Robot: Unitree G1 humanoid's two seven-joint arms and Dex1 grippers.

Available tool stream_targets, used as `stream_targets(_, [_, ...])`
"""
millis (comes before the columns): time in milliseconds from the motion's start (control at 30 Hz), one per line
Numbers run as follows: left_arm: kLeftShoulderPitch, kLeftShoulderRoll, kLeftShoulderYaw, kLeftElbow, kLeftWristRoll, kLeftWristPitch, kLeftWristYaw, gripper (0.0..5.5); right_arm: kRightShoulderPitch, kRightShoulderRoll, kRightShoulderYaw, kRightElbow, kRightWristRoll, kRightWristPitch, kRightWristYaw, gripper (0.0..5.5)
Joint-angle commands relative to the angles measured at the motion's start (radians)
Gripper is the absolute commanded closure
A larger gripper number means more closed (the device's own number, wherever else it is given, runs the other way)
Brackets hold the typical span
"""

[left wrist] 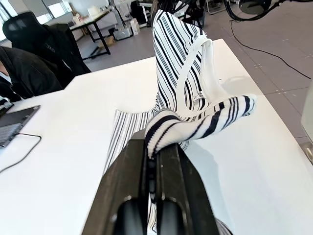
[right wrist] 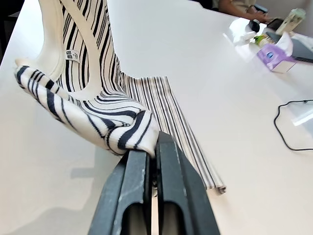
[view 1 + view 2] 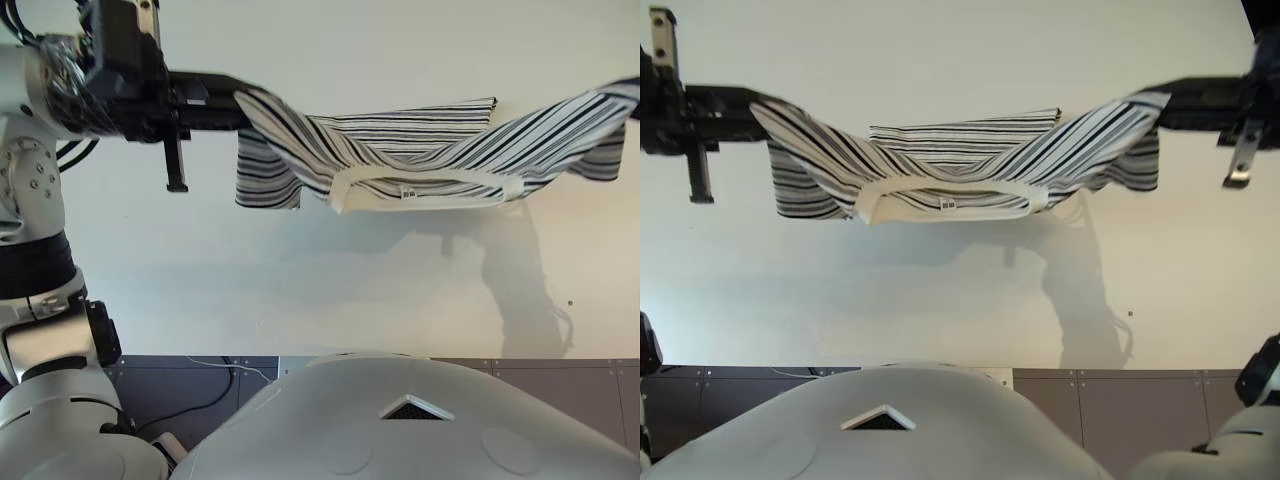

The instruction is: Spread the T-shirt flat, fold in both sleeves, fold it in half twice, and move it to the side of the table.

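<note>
A black-and-white striped T-shirt [image 3: 400, 150] with a white collar [image 3: 945, 203] hangs stretched between my two grippers above the white table [image 3: 300, 290]. My left gripper [image 3: 240, 100] is shut on one shoulder of the T-shirt [image 1: 161, 129], and my right gripper [image 3: 1160, 100] is shut on the other shoulder [image 2: 137, 129]. The sleeves [image 3: 265, 180] droop below the shoulders. The shirt's lower part [image 2: 171, 122] trails onto the table behind.
The white table's near edge [image 3: 330, 355] runs in front of me. In the left wrist view a laptop [image 1: 12, 125] and cable lie on the table's far side. In the right wrist view a purple tissue box [image 2: 274, 54], a cable [image 2: 288, 122] and small items sit at a far corner.
</note>
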Motion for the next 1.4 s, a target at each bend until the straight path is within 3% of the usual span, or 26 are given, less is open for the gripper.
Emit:
stream_targets(33, [0.158, 0.017, -0.087, -0.047, 0.094, -0.114, -0.011, 5.39, 0.173, -0.012, 0.069, -0.071, -0.079, -0.094, -0.004, 5.40])
stream_targets(300, [0.457, 0.073, -0.140, -0.117, 0.181, -0.316, -0.032, 5.39, 0.457, -0.045, 0.126, -0.165, -0.163, -0.219, -0.002, 5.40])
stream_targets(467, [0.629, 0.108, -0.192, -0.079, 0.326, -0.616, -0.049, 5.39, 0.608, -0.048, 0.201, -0.171, -0.330, -0.370, -0.070, 5.40])
stream_targets(767, [0.716, 0.136, -0.268, 0.094, 0.513, -0.984, 0.020, 5.39, 0.665, -0.047, 0.302, -0.169, -0.454, -0.456, -0.161, 5.40])
stream_targets(833, [0.720, 0.142, -0.269, 0.110, 0.536, -0.999, 0.048, 5.39, 0.670, -0.052, 0.306, -0.162, -0.466, -0.456, -0.177, 5.40])
stream_targets(900, [0.722, 0.144, -0.267, 0.124, 0.547, -1.012, 0.078, 5.40, 0.678, -0.057, 0.305, -0.151, -0.486, -0.452, -0.197, 4.94])
stream_targets(1067, [0.731, 0.162, -0.266, 0.096, 0.510, -0.997, 0.123, 4.57, 0.760, -0.125, 0.259, -0.178, -0.431, -0.443, -0.153, 4.06])
stream_targets(1267, [0.775, 0.276, -0.207, -0.066, 0.274, -0.768, 0.077, 4.35, 0.723, -0.165, 0.131, -0.213, -0.231, -0.342, -0.086, 4.02])
stream_targets(1400, [0.644, 0.271, -0.187, -0.134, 0.123, -0.553, 0.099, 4.35, 0.515, -0.077, 0.168, -0.194, -0.175, -0.260, -0.165, 4.02])
